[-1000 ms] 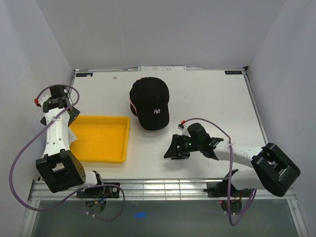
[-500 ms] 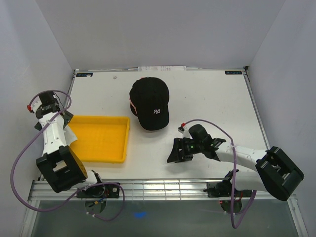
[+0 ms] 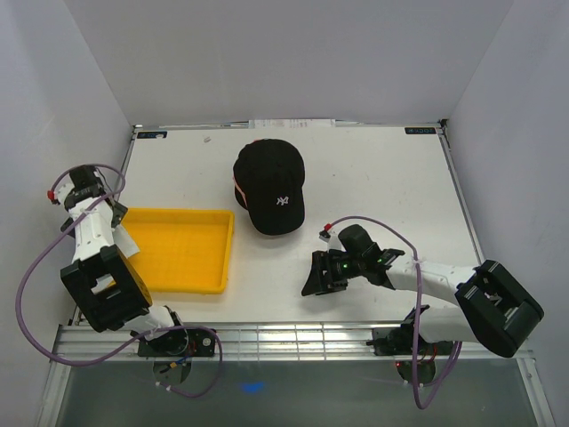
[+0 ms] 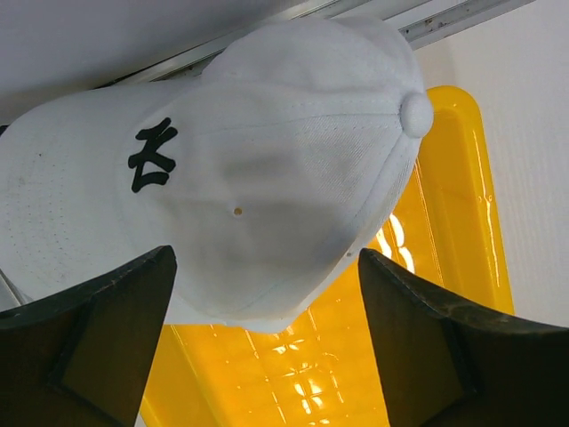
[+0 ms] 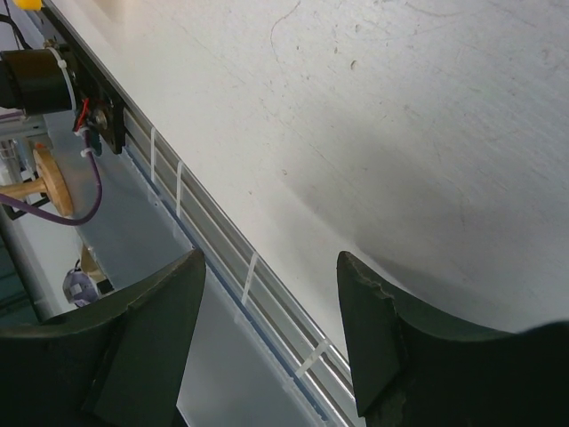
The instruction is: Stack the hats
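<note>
The white cap lies straight ahead of the left pincer, which is wide and empty, at the table's left, overlapping the yellow tray. The right pincer, half-open and empty, is well apart.

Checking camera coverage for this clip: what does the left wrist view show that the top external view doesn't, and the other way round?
Only the left wrist view: the white cap with its dark logo, close up. Only the top external view: the black cap and the right gripper. Both: the yellow tray.
</note>
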`<state>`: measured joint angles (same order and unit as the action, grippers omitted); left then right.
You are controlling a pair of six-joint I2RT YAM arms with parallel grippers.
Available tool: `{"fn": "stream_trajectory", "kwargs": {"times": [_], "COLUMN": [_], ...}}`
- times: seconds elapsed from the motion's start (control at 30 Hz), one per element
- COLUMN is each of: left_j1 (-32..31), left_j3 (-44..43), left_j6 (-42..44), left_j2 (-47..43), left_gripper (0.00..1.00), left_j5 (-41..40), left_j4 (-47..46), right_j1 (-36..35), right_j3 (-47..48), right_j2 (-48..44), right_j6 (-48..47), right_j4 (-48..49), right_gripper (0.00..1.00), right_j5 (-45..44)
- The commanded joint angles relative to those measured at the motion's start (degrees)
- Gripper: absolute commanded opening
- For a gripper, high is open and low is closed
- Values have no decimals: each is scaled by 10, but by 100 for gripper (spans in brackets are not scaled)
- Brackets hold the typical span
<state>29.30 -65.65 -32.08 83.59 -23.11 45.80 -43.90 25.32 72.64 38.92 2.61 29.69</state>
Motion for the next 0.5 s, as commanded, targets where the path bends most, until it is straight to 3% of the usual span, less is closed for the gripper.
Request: {"fn": "stream_trajectory", "kwargs": {"times": [0.0, 0.27, 0.33, 0.47], "left_j1": [2, 2, 2, 2], "left_j3": [1, 23, 33, 46], "left_j6": [-10, -7, -6, -3], "left_j2": [-12, -19, -24, -30], "left_gripper": [93, 61, 58, 35], "left_j5": [-11, 3, 4, 8], "left_j4": [-33, -50, -57, -64], "right_j1": [-2, -2, -2, -2], "right_j3": [10, 10, 8, 3], "right_j2": [6, 12, 13, 17], "right_j6": [-19, -19, -20, -20], "right_j4": [-9, -5, -4, -1], "right_gripper": [66, 66, 66, 66], "right_j5": [7, 7, 7, 8]}}
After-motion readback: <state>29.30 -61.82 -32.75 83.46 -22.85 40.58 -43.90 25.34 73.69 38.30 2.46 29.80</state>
